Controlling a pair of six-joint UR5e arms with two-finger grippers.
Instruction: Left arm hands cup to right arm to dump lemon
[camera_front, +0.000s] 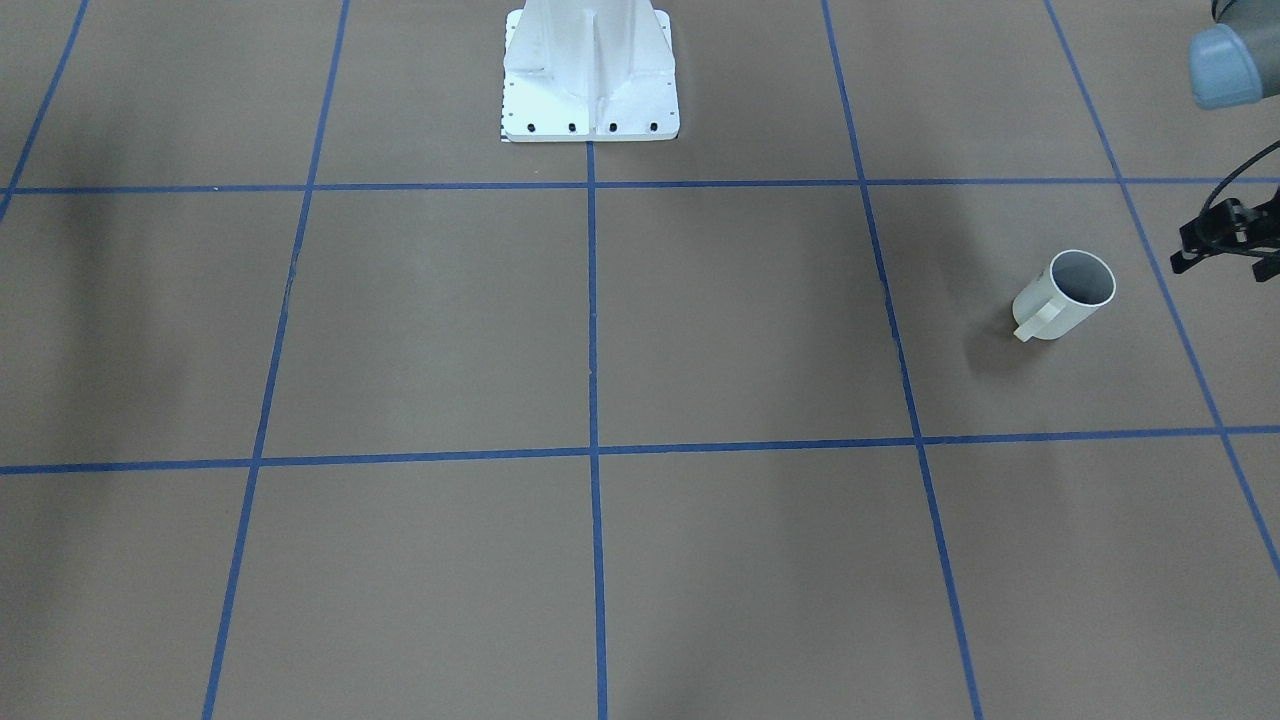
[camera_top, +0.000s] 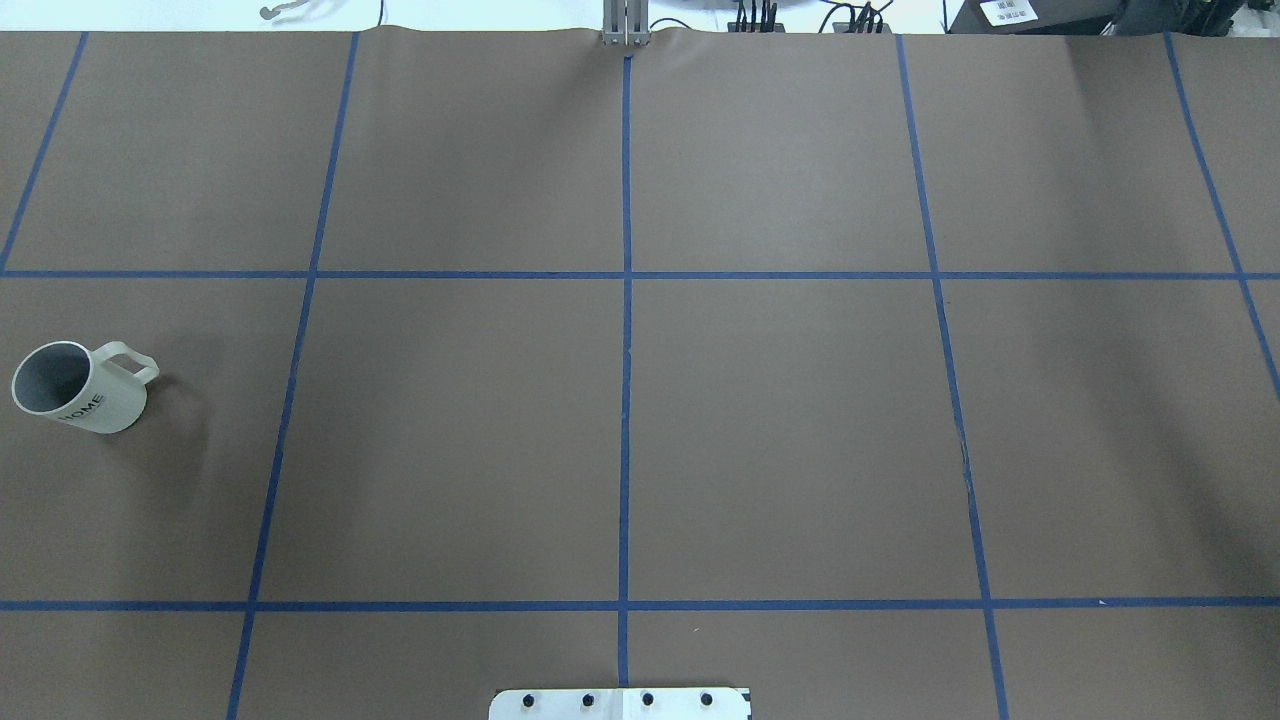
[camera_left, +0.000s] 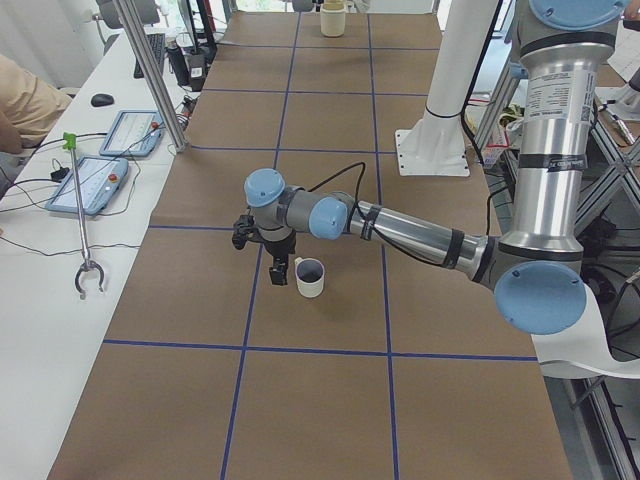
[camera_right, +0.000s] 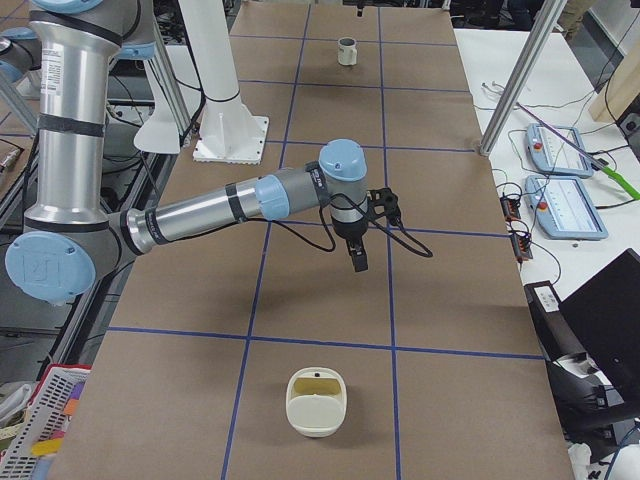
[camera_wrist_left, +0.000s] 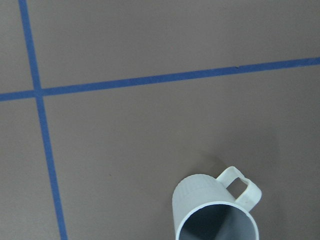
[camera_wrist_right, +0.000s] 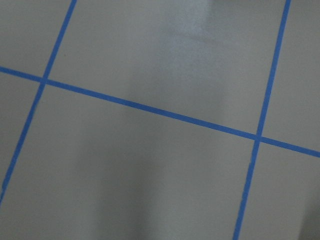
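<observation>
The off-white cup (camera_top: 80, 388) stands upright on the brown table at the robot's far left, its handle toward the table's middle. It also shows in the front view (camera_front: 1065, 295), the left side view (camera_left: 310, 277) and, cut by the bottom edge, the left wrist view (camera_wrist_left: 216, 212). Its inside looks grey; the lemon is not in view. My left gripper (camera_left: 278, 270) hangs just beside the cup, apart from it; it is open. My right gripper (camera_right: 357, 260) hangs over the right half of the table, far from the cup; it is open.
A cream container (camera_right: 317, 400) stands near the table's right end, also seen far off in the left side view (camera_left: 332, 18). The white robot base (camera_front: 590, 80) is at the table's robot-side edge. Control pendants (camera_left: 100, 180) lie on the side bench.
</observation>
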